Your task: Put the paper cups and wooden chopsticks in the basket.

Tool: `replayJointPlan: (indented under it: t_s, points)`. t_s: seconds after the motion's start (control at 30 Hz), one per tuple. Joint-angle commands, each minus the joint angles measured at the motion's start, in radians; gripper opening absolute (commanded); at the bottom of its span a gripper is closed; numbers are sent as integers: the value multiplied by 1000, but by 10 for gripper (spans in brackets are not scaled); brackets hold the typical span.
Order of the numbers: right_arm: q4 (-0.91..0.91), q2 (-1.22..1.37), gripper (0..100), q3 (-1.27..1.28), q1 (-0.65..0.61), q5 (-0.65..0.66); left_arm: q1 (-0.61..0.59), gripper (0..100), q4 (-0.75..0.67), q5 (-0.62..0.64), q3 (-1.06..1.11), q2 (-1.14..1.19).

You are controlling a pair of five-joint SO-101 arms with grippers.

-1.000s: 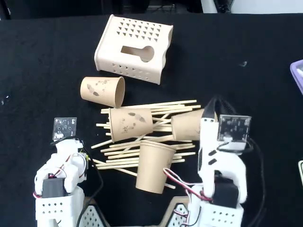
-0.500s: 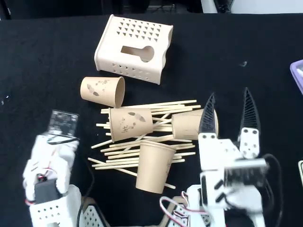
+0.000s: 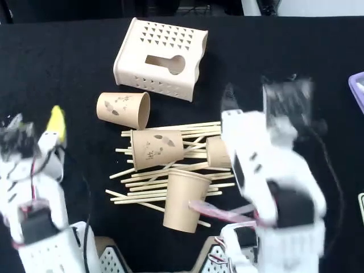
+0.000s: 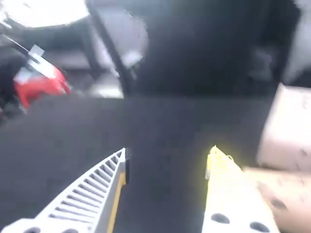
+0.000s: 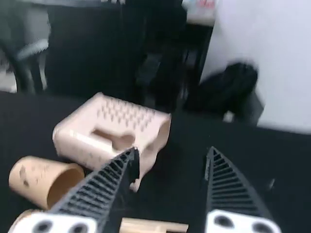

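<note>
The cream basket (image 3: 161, 57) lies tipped over at the back of the black table. One paper cup (image 3: 123, 110) lies on its side in front of it. Two more cups (image 3: 157, 148) (image 3: 185, 199) rest on the scattered wooden chopsticks (image 3: 147, 193), and a further cup (image 3: 216, 152) is half hidden by the right arm (image 3: 267, 170). My right gripper (image 5: 172, 158) is open and empty in the air, facing the basket (image 5: 112, 136) and a cup (image 5: 41, 179). My left gripper (image 4: 167, 165) is open and empty over bare cloth, left of the pile, its yellow fingertip (image 3: 56, 121) raised.
A purple object (image 3: 358, 85) sits at the table's right edge. Past the table's far side are dark furniture and a red item (image 4: 36, 87). Bare black cloth lies to the left of the cups and to the right of the basket.
Both arms have lifted out of their folded pose. The right arm rose and swung forward over the pile's right end. The left arm rose and shifted left.
</note>
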Motion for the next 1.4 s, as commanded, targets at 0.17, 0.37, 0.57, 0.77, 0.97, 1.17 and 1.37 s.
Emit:
replayJointPlan:
  t_s: [0.17, 0.37, 0.57, 0.77, 0.97, 1.17, 1.37]
  points:
    - [11, 363, 329, -111, -9, -164, 101, 259, 124, 167, -618, 852]
    - [-141, 503, 328, -125, -8, -313, 151, 264, 305, 334, -1104, 1339]
    - [-195, 607, 328, -124, -8, -394, 237, 264, 430, 384, -1557, 1722]
    - [-224, 667, 328, -124, -8, -394, 286, 264, 425, 381, -1905, 1990]
    - [-245, 693, 328, -102, 38, -388, 315, 261, 331, 382, -2198, 2252]
    - [-304, 693, 328, -51, 48, -387, 340, 263, 384, 377, -2439, 2453]
    - [-402, 688, 328, 8, 52, -387, 392, 263, 600, 284, -2615, 2565]
